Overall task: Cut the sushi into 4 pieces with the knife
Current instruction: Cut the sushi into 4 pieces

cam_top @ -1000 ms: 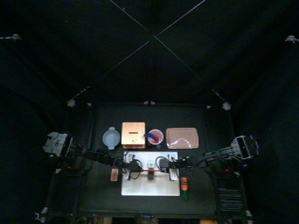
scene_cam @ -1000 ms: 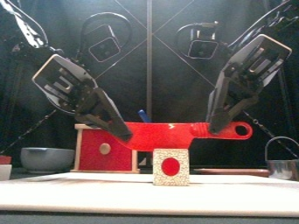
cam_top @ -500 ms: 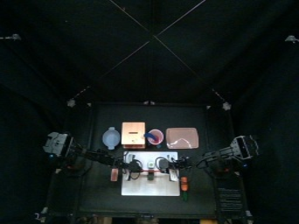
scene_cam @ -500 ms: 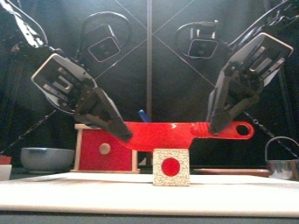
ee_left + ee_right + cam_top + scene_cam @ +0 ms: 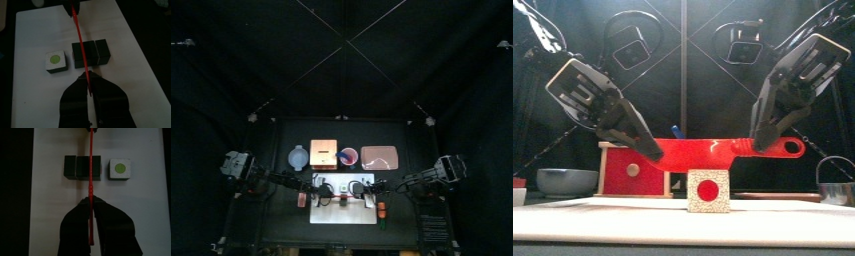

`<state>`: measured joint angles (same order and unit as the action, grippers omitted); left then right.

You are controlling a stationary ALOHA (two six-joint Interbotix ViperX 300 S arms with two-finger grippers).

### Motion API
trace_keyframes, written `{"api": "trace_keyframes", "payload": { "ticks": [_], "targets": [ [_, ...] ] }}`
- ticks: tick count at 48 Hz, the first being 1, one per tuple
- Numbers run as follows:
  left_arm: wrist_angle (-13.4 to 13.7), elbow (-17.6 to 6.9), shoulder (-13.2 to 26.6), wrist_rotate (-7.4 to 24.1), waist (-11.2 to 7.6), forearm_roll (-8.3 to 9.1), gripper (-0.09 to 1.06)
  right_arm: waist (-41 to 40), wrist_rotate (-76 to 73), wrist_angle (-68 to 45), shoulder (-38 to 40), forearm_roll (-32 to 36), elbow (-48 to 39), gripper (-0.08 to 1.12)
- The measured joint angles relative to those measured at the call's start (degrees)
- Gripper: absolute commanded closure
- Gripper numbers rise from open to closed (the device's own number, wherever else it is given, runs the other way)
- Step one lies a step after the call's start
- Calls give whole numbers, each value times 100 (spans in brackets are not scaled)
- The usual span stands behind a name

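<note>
A red toy knife (image 5: 714, 152) hangs level above the white cutting board (image 5: 593, 222), held at both ends. My left gripper (image 5: 655, 157) is shut on the blade's tip end. My right gripper (image 5: 755, 150) is shut on the handle, just inside its ring. Under the blade lies the sushi roll (image 5: 83, 166), a row of dark blocks still joined, and the blade's edge (image 5: 80, 45) crosses it. One cut piece (image 5: 119, 169) lies apart beside the roll, round centre up. The front view shows a pale end face with a red centre (image 5: 708, 190) directly below the knife.
Behind the board stand a blue-grey bowl (image 5: 298, 157), the wooden box with a red drawer front (image 5: 323, 154), a red cup (image 5: 349, 155) and the pink tray (image 5: 380, 157). A metal cutter (image 5: 835, 190) sits at the right edge. Small reddish toys (image 5: 302, 200) lie by the board's sides.
The knife's handle end has lifted very slightly, and my left arm has stayed where it was. Both grips are unchanged.
</note>
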<state>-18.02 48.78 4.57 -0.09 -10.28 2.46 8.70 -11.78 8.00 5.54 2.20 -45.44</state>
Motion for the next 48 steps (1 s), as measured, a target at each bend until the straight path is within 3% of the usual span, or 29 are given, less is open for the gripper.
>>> {"api": "trace_keyframes", "payload": {
  "ticks": [24, 36, 48],
  "targets": [
    [-9, -53, 334, -9, -35, -149, 65, 35, 9, -53, -299, -141, -35, 95],
    [-18, -167, 791, 0, -44, -448, 65, 44, 18, -158, -703, -246, 0, 95],
    [-9, -185, 809, 18, -35, -475, 65, 35, 9, -132, -729, -229, 18, 95]
  ]
}}
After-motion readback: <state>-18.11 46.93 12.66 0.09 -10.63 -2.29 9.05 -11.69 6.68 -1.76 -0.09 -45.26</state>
